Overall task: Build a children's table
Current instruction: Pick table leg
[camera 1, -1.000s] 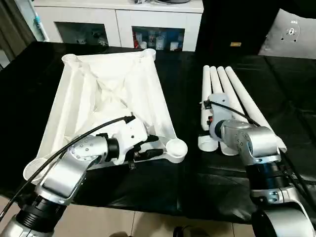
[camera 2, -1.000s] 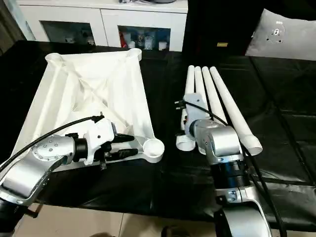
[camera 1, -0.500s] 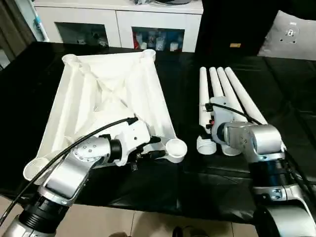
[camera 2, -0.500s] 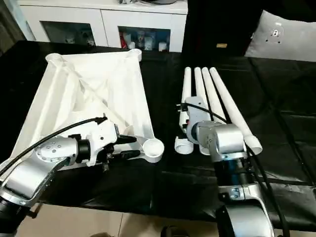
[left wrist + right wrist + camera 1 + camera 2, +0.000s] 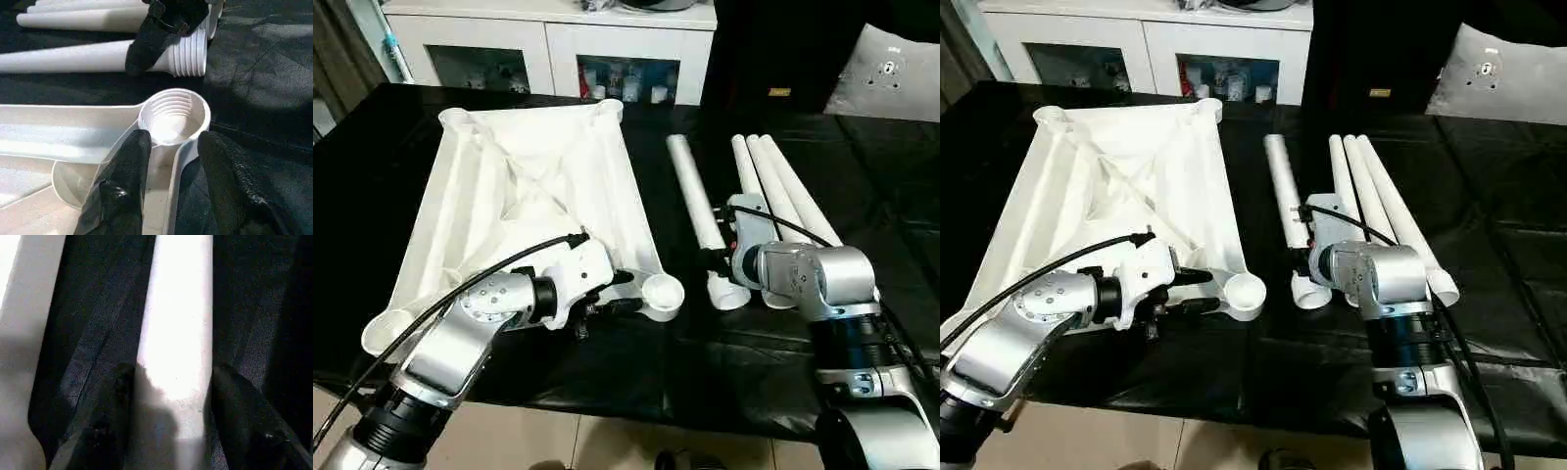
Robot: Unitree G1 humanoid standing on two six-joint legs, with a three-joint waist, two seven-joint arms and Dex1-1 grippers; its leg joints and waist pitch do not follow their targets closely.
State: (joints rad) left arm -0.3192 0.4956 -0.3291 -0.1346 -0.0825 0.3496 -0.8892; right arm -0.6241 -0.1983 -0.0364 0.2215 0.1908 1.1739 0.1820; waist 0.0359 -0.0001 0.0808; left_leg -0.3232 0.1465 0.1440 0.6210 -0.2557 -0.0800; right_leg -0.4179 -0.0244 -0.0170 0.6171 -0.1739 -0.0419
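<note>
At the left of the black-covered work surface point(image 5: 636, 372) lies the white square plastic tabletop point(image 5: 524, 201), ribbed underside up. The left gripper point(image 5: 625, 292) has its two black fingers point(image 5: 120, 181) pinching the rim just behind the round threaded corner socket point(image 5: 662, 293) at the near right corner, steadying it as it did a second ago.

To the right, one white cylindrical tube leg point(image 5: 697, 209) has swung away from the other three legs point(image 5: 781, 191), its far end now angled toward the tabletop and a gap opened between it and the bundle. The right gripper point(image 5: 722, 262), wide open a second ago, has closed its fingers point(image 5: 105, 426) around this leg near the threaded end, which lies just beside the held socket. The leg looks ready for lifting and screwing in.

White cabinets point(image 5: 548, 49) stand beyond the far edge. Nothing lies between leg and socket.
</note>
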